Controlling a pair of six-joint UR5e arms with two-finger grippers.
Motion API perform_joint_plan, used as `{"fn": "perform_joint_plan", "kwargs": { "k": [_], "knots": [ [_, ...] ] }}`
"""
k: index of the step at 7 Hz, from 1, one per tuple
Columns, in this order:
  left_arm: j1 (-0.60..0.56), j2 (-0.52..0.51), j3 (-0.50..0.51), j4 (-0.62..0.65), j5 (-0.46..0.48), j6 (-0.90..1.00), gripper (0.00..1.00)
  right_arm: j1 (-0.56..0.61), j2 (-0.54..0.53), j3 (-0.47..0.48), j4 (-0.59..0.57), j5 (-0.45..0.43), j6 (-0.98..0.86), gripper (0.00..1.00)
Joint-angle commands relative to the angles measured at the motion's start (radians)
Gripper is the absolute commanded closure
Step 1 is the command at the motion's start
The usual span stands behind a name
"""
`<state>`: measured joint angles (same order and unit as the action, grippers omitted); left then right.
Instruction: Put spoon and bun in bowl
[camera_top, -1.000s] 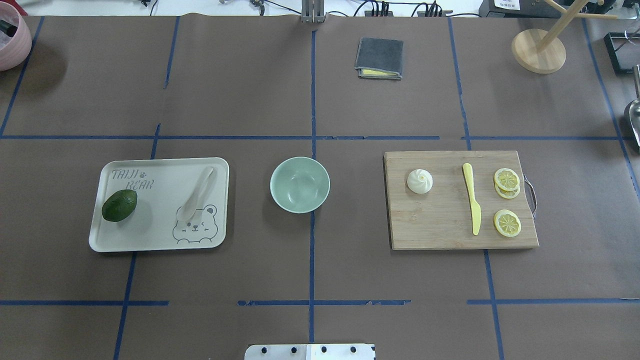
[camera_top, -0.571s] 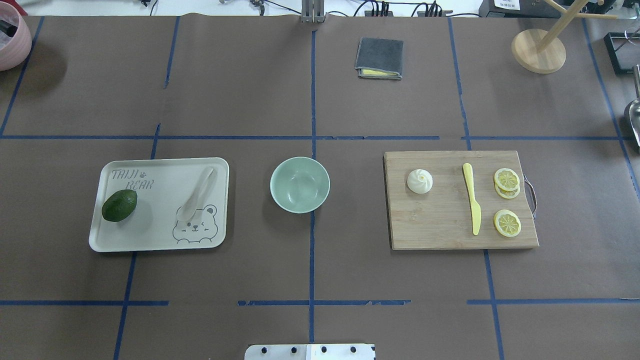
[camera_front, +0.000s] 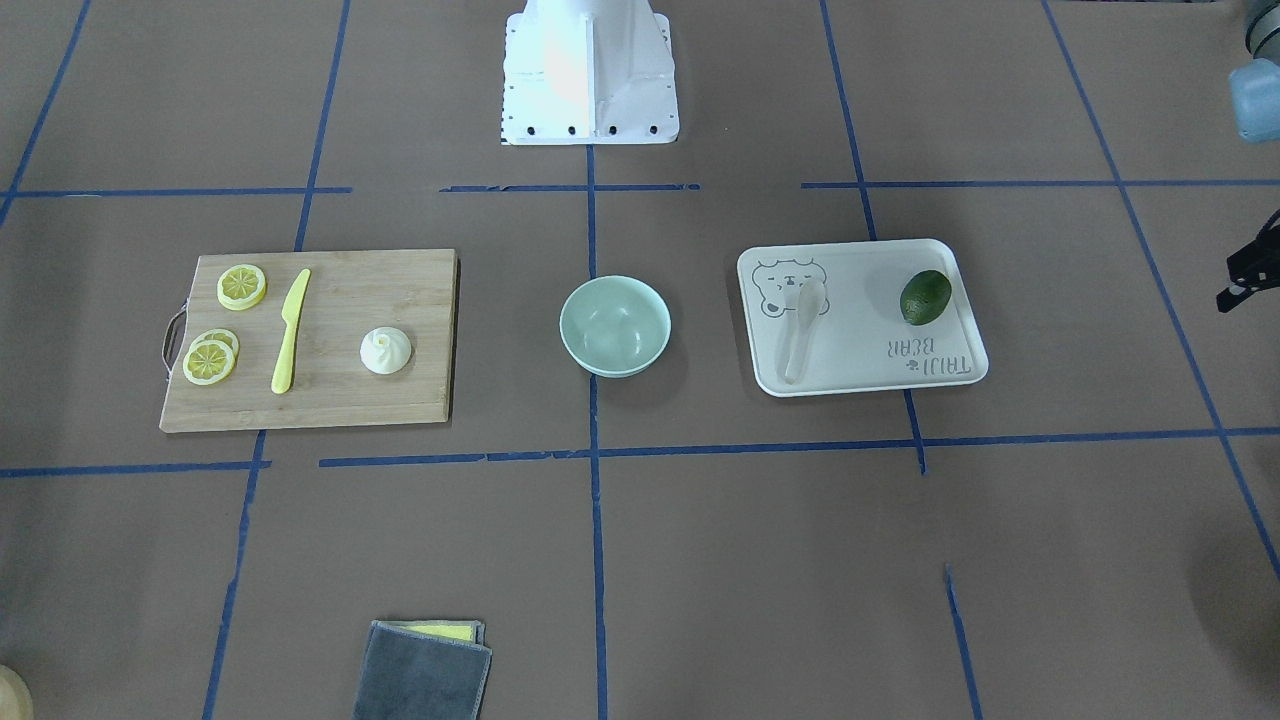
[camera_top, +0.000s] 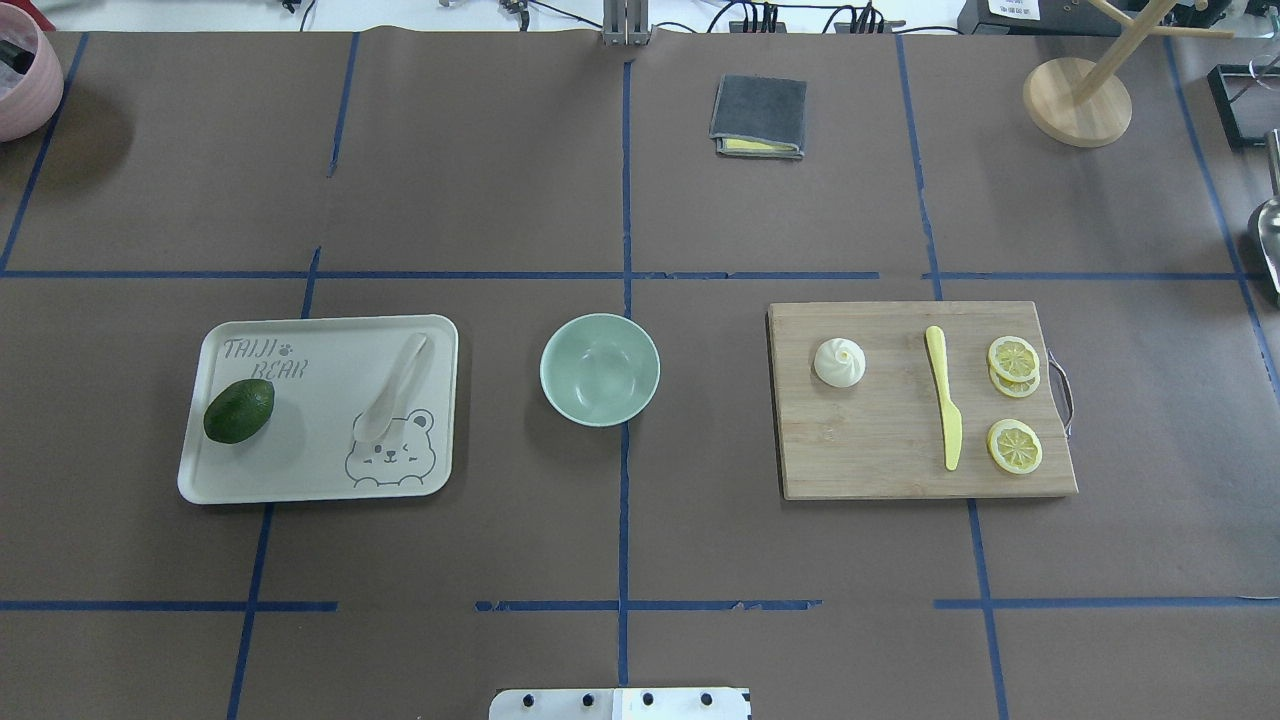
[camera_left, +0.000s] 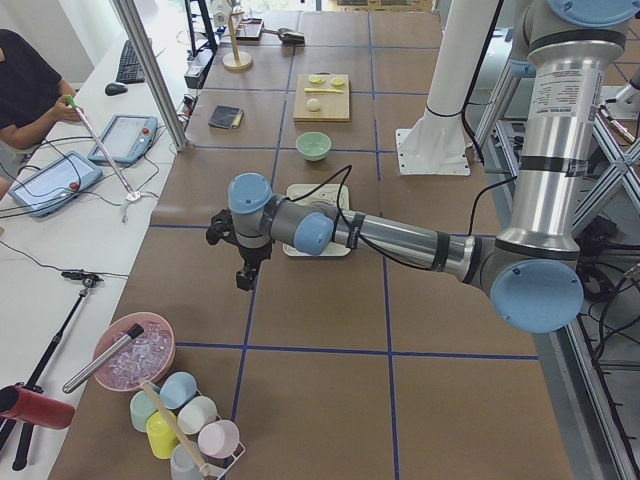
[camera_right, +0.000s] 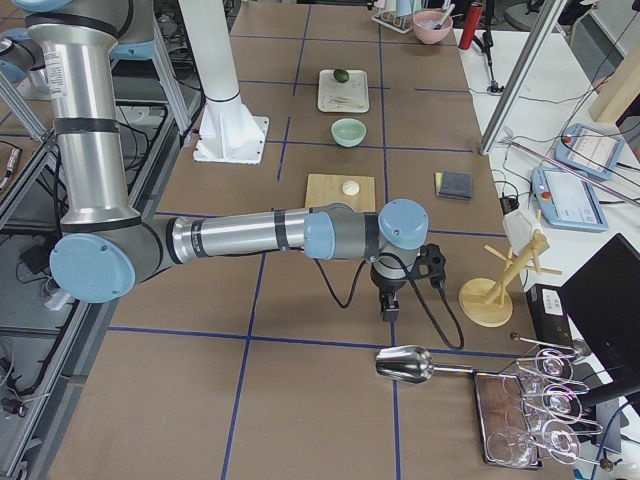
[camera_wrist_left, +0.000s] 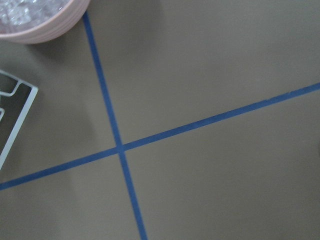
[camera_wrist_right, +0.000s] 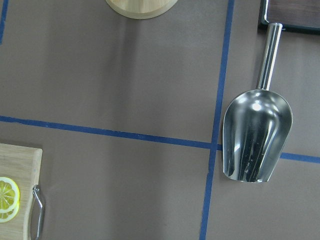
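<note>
The white spoon (camera_top: 395, 380) lies on the white bear tray (camera_top: 320, 470), left of the bowl; it also shows in the front view (camera_front: 800, 330). The white bun (camera_top: 839, 361) sits on the wooden cutting board (camera_top: 870, 450), right of the bowl. The mint-green bowl (camera_top: 600, 369) stands empty at the table's middle. My left gripper (camera_left: 243, 275) hangs over the table past the tray's far left. My right gripper (camera_right: 388, 305) hangs past the board's right end. Neither wrist view shows fingers, so I cannot tell whether either is open or shut.
A dark avocado (camera_top: 239, 410) lies on the tray. A yellow knife (camera_top: 944, 400) and lemon slices (camera_top: 1014, 445) lie on the board. A grey cloth (camera_top: 758, 116) and a wooden stand (camera_top: 1077, 100) are at the back. A metal scoop (camera_wrist_right: 255, 135) lies far right, a pink bowl (camera_top: 20, 80) far left.
</note>
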<state>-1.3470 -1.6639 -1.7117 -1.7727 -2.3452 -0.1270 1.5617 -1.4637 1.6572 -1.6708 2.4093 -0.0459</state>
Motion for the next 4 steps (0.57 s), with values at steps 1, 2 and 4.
{"fn": "perform_joint_plan", "kwargs": {
  "k": [1,2,4],
  "knots": [
    [0.142,-0.019,-0.029,-0.208,0.007,-0.313,0.0,-0.024,0.002,0.025,0.002,0.001,0.006,0.0],
    [0.216,-0.019,-0.028,-0.305,0.01,-0.473,0.0,-0.063,0.006,0.061,0.003,-0.002,0.115,0.0],
    [0.343,-0.022,-0.084,-0.388,0.103,-0.696,0.0,-0.17,0.009,0.186,0.034,-0.018,0.378,0.0]
  ]
}}
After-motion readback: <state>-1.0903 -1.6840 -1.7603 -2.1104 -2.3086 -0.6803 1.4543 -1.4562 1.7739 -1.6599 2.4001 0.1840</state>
